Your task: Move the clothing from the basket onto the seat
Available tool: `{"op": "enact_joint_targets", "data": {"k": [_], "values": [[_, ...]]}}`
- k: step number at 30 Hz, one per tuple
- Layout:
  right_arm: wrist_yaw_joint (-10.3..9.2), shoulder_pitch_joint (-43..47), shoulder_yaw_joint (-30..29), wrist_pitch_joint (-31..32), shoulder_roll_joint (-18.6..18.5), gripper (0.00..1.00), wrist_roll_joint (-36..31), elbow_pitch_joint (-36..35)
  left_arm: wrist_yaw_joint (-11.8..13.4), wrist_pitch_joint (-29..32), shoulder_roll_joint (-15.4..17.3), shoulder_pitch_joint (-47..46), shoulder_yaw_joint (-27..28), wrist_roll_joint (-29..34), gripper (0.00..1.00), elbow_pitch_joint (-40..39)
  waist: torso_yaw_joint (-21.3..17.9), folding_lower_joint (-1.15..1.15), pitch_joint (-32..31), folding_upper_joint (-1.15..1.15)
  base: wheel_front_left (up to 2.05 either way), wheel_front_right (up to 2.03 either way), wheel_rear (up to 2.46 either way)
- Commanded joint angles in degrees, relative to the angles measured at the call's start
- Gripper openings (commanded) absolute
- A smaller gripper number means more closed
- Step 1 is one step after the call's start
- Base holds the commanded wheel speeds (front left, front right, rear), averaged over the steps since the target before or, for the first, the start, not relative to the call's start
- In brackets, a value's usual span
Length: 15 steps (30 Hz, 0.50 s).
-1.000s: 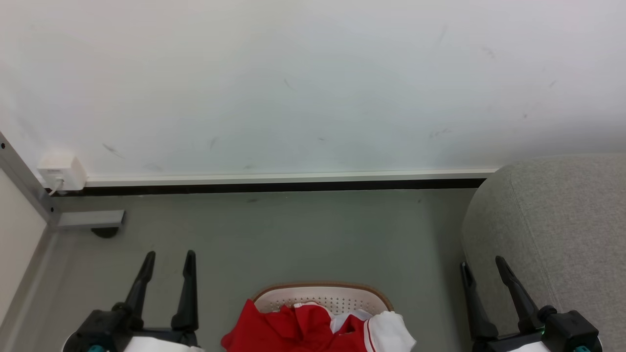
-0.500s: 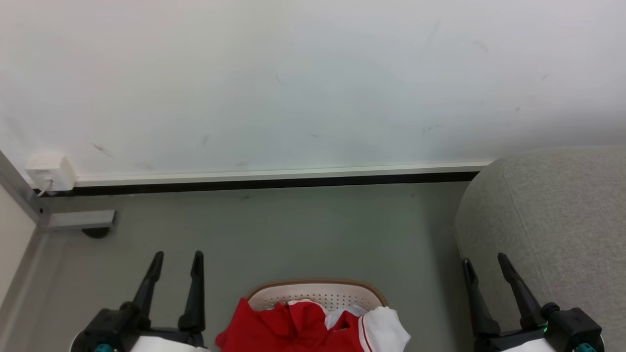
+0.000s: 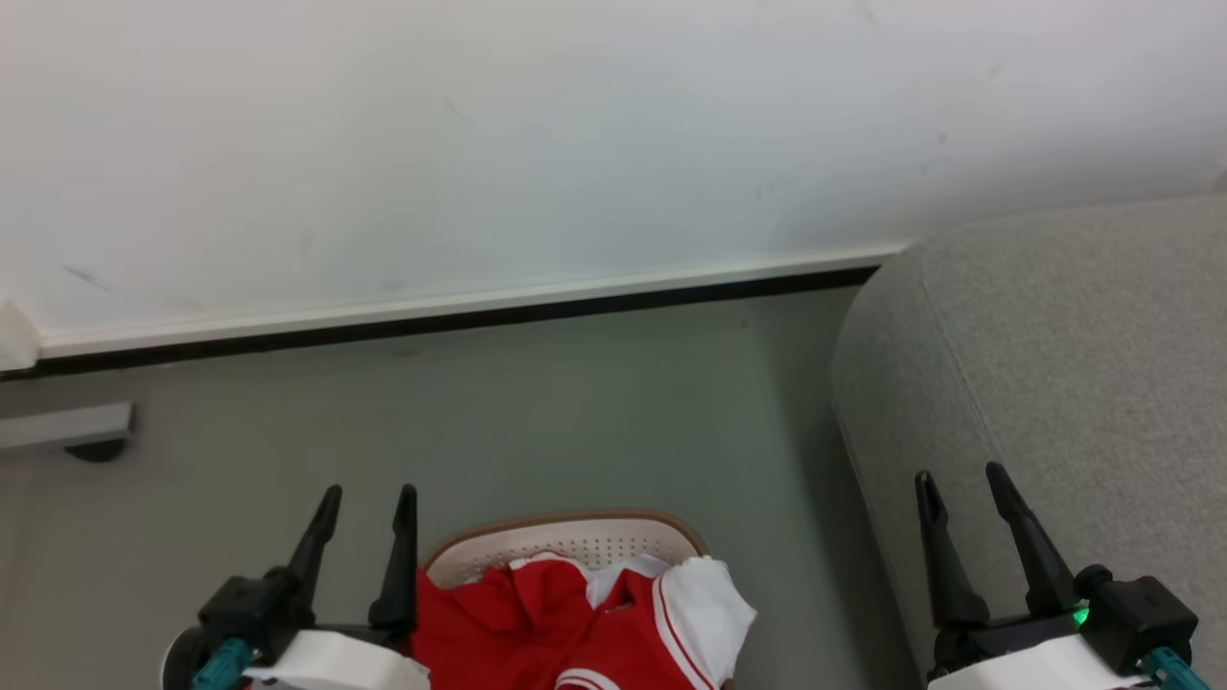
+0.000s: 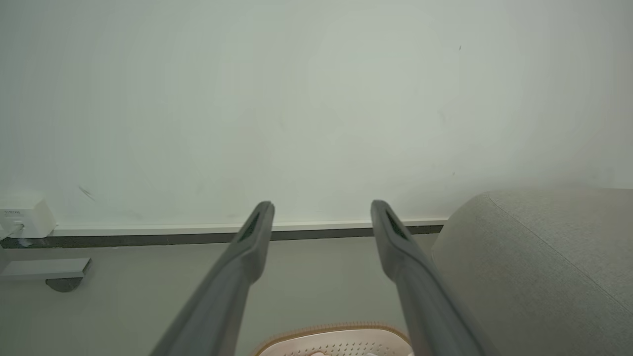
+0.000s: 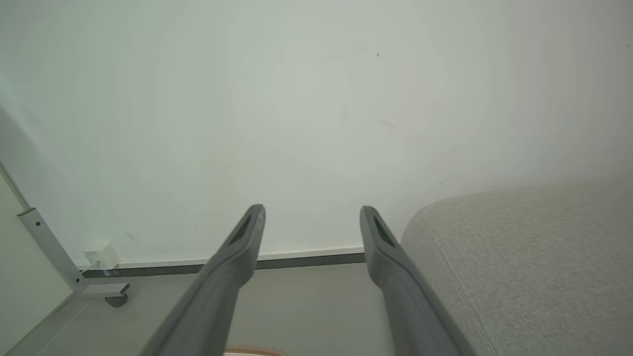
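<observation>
Red clothing [image 3: 546,623] with white panels fills the cream basket [image 3: 566,539], whose brown rim shows at the bottom centre of the head view and in the left wrist view as basket [image 4: 336,341]. The large grey seat [image 3: 1064,383] stands to the right, also seen as seat [image 4: 539,267] and seat [image 5: 524,267]. My left gripper [image 3: 368,494] is open and empty just left of the basket. My right gripper [image 3: 959,474] is open and empty in front of the seat's side. The left gripper [image 4: 321,207] and right gripper [image 5: 311,210] fingers point toward the wall.
A white wall with a white skirting board [image 3: 460,302] runs across the back. A grey metal foot [image 3: 67,426] sits on the floor at the left, beside a white socket box [image 4: 24,215]. Grey floor [image 3: 537,422] lies between basket and wall.
The whole picture has shifted left and up, so the camera has turned right and tilted down. More of the seat and the clothing shows. Both grippers stay open.
</observation>
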Motion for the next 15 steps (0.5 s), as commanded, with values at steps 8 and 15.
{"op": "enact_joint_targets", "data": {"k": [8, 15], "values": [[-0.12, -2.7, -0.7, -0.2, -0.1, 1.0, 1.0, -1.6, -0.5, 0.3, 2.5, -5.2, -1.4, 0.1, 1.0, 6.8, -4.8, 0.0, 6.4, 0.0, 0.0, 0.0, 0.0], [-0.12, -5.0, -1.7, -0.2, -0.1, 1.0, 1.6, -3.0, -0.8, 3.1, 5.5, -10.4, -3.9, 1.7, 1.0, 13.7, -7.9, 0.0, 12.0, 0.0, 0.0, 0.0, 0.0]]}}
